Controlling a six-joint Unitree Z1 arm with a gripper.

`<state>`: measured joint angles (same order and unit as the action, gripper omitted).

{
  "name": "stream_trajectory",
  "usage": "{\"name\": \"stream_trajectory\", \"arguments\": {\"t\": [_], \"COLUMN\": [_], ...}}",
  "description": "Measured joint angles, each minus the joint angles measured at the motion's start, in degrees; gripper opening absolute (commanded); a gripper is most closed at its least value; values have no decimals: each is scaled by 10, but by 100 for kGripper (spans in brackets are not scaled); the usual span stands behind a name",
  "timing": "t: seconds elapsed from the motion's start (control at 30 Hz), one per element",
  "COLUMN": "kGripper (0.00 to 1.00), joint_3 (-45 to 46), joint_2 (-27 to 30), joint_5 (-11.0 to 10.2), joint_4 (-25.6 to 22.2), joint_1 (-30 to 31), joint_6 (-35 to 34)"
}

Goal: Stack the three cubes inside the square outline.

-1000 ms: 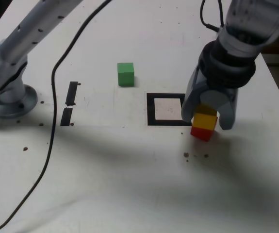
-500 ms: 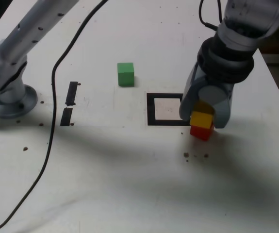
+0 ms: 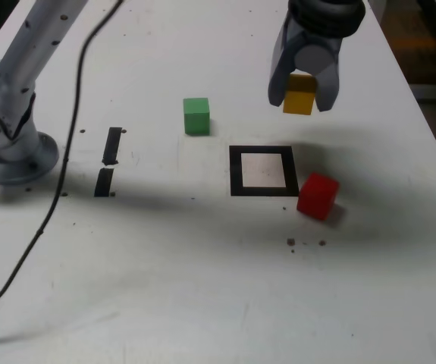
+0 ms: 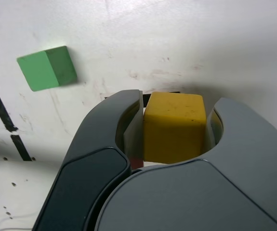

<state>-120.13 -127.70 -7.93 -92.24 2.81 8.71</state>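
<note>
Lifted off red cube (image 3: 318,196), yellow cube (image 3: 299,94) hangs level

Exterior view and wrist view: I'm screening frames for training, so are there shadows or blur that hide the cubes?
Exterior view: soft shadows band the table, yet the red cube, green cube and held yellow cube stay clear. Wrist view: the gripper is close and slightly soft; the yellow cube is well lit.
</note>
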Motion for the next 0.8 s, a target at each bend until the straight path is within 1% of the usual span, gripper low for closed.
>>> {"name": "stream_trajectory", "arguments": {"t": [0.17,0.33,0.5,0.57,0.7,0.77,0.8], "kGripper": [26,26,26,27,33,39,44], "joint_3": [30,43,45,45,54,60,62], "joint_2": [-13,-31,-38,-43,-56,-59,-60], "joint_5": [-4,-6,-6,-2,7,10,10], "joint_4": [16,38,45,50,64,70,71], "joint_1": [-30,-37,-50,-50,-50,-50,-50], "joint_6": [4,5,9,10,10,10,10]}}
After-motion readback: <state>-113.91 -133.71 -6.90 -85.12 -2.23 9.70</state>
